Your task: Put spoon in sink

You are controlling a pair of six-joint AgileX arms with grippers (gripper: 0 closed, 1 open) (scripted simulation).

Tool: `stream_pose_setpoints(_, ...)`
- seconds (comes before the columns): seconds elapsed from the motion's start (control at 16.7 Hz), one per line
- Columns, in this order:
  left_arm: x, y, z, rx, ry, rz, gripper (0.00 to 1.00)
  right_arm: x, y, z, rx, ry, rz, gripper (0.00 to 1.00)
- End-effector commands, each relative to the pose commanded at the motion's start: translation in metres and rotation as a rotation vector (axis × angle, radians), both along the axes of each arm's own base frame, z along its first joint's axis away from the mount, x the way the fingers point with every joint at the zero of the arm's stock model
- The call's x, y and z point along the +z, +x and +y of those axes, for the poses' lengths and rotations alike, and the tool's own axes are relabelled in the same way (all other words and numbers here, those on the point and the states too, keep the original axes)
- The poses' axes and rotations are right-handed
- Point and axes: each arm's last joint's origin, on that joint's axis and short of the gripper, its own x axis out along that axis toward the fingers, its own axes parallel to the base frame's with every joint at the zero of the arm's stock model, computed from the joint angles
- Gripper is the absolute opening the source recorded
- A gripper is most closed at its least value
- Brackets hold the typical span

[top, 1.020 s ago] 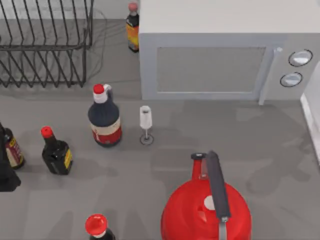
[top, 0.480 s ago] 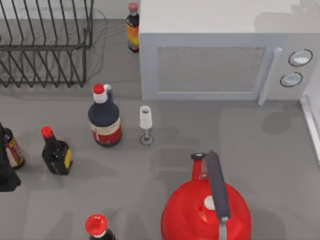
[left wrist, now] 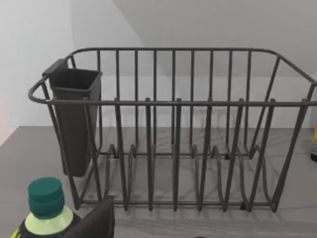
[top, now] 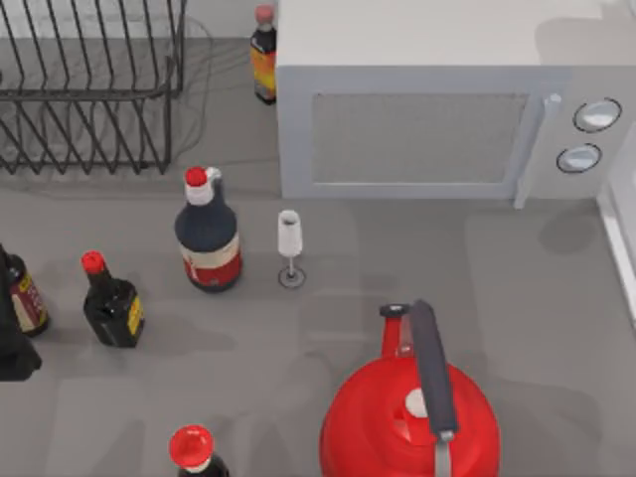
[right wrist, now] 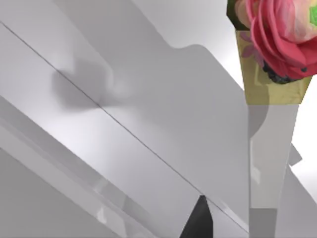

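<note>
Grey wire dish rack (left wrist: 173, 129) stands just ahead of the left gripper (left wrist: 96, 223), with a green-capped bottle (left wrist: 46, 198) close beside it. A pink flower (right wrist: 277, 34) faces the right gripper (right wrist: 198, 220). Whether either gripper is open or closed, and where the spoon lies, I cannot tell.

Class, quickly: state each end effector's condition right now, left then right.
Left end effector: cannot be told from these views.
Right end effector: cannot be told from these views.
</note>
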Motion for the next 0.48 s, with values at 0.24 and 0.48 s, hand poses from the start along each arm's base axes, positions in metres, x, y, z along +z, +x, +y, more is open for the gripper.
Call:
stream_pose_setpoints(0.24, 0.0, 0.0, 0.0, 0.0, 0.0, 0.0, 1.0, -0.001, 0.001, 0.003, 0.003, -0.001, -0.006, 0.0)
stream_pose_setpoints(0.48, 0.0, 0.0, 0.0, 0.0, 0.0, 0.0, 1.0, -0.011, 0.004, 0.004, 0.011, -0.003, -0.016, 0.0)
